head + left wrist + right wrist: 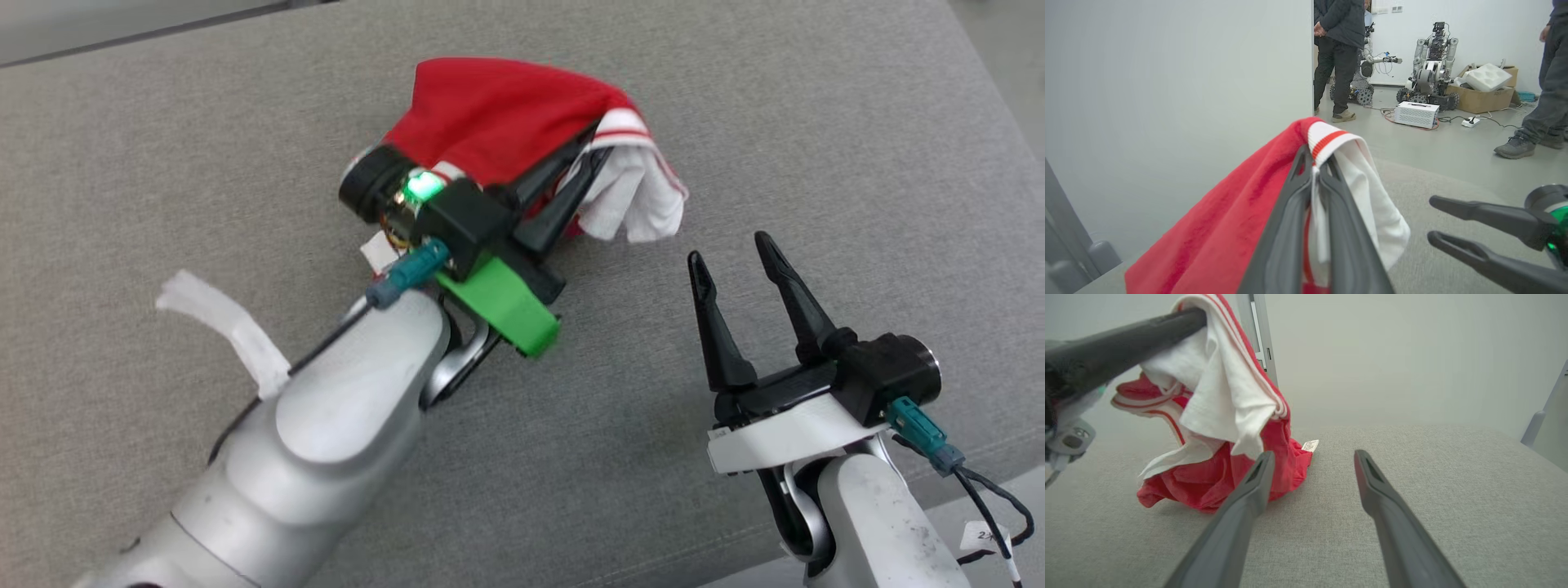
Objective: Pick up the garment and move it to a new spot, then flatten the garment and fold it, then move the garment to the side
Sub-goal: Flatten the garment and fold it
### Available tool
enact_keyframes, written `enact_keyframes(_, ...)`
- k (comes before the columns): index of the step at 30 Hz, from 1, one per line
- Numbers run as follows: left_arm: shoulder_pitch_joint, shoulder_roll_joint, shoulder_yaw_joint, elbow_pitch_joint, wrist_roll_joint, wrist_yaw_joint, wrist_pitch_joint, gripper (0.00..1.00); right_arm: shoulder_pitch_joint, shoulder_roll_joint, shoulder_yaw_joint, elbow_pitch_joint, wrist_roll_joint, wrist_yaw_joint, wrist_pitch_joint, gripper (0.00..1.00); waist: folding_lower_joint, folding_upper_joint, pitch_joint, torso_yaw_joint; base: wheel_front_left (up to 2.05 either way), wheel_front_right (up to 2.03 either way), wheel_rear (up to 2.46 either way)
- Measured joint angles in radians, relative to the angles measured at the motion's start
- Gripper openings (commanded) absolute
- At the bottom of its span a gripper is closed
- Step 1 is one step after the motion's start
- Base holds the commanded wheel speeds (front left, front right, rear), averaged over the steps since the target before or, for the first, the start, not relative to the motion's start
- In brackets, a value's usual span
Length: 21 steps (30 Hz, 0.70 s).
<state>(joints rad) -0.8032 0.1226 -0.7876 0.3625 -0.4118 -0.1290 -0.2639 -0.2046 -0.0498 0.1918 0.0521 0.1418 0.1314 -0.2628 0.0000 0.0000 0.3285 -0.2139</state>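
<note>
A broad grey fabric surface point(816, 122) carries everything. The red and white garment point(1208, 482) sits bunched on it, lower red folds touching the cloth. A small white label point(1310, 445) lies at the garment's edge

Red garment point(498, 122) with white panel and red-striped white cuff, mottled grey woven table point(163, 163), black left pincer point(600, 145) with bright green bracket point(502, 306), black right pincer point(729, 247) on white mount point(784, 437), teal plug point(918, 433)

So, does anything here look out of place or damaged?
Only one thing: a white strip sticks out loose from the left forearm, like peeling tape. The garment is crumpled, but the left gripper is shut firmly on its striped edge.
</note>
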Motion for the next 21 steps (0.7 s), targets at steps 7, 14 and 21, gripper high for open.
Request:
enact_keyframes(7, -0.294, -0.024, -0.016, -0.001, -0.294, 0.000, 0.096, 0.00, 0.000, 0.000, 0.011, -0.005, 0.051, 0.000, 0.000, 1.00, 0.0000, 0.0000, -0.028, -0.078, 0.00, 0.00, 0.00)
enact_keyframes(14, -0.568, -0.060, 0.037, 0.105, -0.335, 0.000, 0.058, 0.00, 0.016, 0.000, 0.004, -0.004, 0.069, 0.000, 0.000, 1.00, 0.0000, 0.0000, -0.054, -0.149, 0.00, 0.00, 0.00)
enact_keyframes(21, -0.495, -0.059, 0.083, 0.156, -0.409, 0.027, 0.035, 0.00, 0.040, 0.000, -0.067, -0.013, 0.058, 0.000, 0.000, 1.00, 0.0000, 0.0000, -0.084, -0.137, 0.00, 0.00, 0.00)
